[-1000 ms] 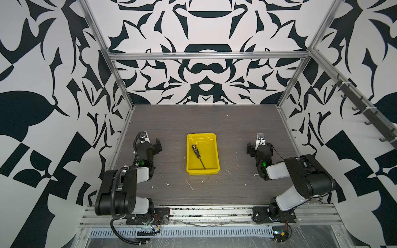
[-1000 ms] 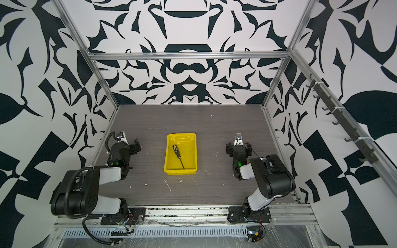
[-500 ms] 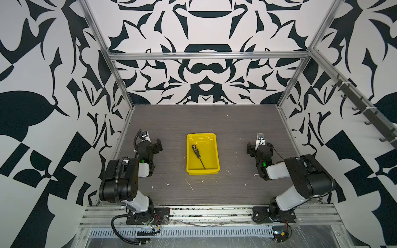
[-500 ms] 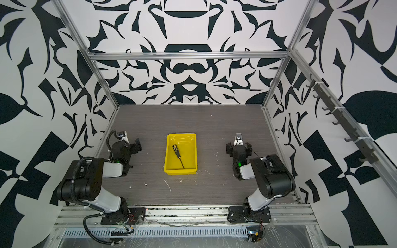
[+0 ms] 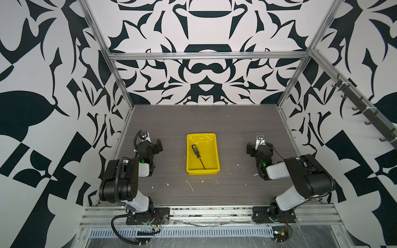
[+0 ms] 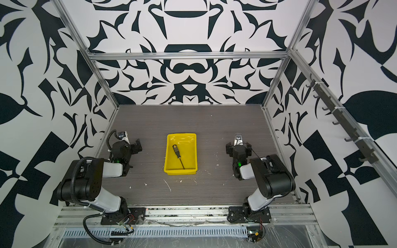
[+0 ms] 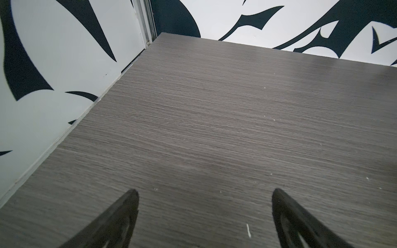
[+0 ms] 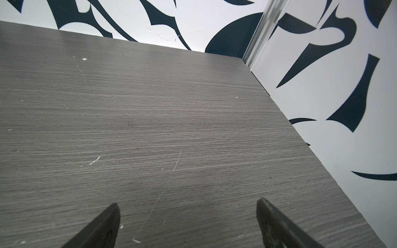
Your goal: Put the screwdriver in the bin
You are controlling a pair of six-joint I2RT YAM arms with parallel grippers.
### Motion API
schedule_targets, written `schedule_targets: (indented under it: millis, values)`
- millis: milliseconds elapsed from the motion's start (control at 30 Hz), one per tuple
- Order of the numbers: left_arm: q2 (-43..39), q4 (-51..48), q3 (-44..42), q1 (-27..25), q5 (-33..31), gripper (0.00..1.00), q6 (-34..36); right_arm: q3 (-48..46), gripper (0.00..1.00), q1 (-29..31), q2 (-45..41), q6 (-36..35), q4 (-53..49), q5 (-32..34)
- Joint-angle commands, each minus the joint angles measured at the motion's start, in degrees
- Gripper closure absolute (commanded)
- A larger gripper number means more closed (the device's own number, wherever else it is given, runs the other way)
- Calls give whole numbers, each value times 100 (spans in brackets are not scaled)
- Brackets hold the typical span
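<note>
The screwdriver (image 5: 198,156) is lying flat inside the yellow bin (image 5: 203,171) at the middle of the grey table (image 5: 236,120). Its black handle is pointing toward the far end and its thin shaft is slanting down toward the bin's near wall, as both top views show. The left claw (image 7: 205,191) is sitting low over bare tabletop on the table's left side, its two fingers spread wide and gripping nothing. The right claw (image 8: 188,201) is doing the same on the right side, jaws gaping and empty. Both claws are keeping well apart from the bin, and neither is touching the tool. By the look of it the job is as good as finished: the tool is resting in the bin, nothing is waiting to be carried, and at most the left arm (image 5: 120,182) and right arm (image 5: 309,178) are left to settle. Counting up, the scene is holding one screwdriver, one bin, two arms and two claws with two fingers each. Small white scraps (image 5: 190,185) are littering the table in front of the bin, too tiny and scattered to number with confidence.
</note>
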Motion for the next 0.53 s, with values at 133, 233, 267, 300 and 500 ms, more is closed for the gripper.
schedule_targets:
  millis: [133,233,267,300,500]
  values:
    - [-40,44,85,13,48,1,48,96,0,-17,-85,-43,135,16]
    - [-37,44,84,15,46,1,46,96,0,-17,-72,7,162,10]
    - [-40,44,85,16,50,1,48,124,0,-41,-72,33,116,-55]
    - [-44,44,89,12,46,1,40,175,0,-124,-93,65,-52,-252]
    - [-36,44,85,12,46,1,44,175,0,-220,-142,90,-131,-370]
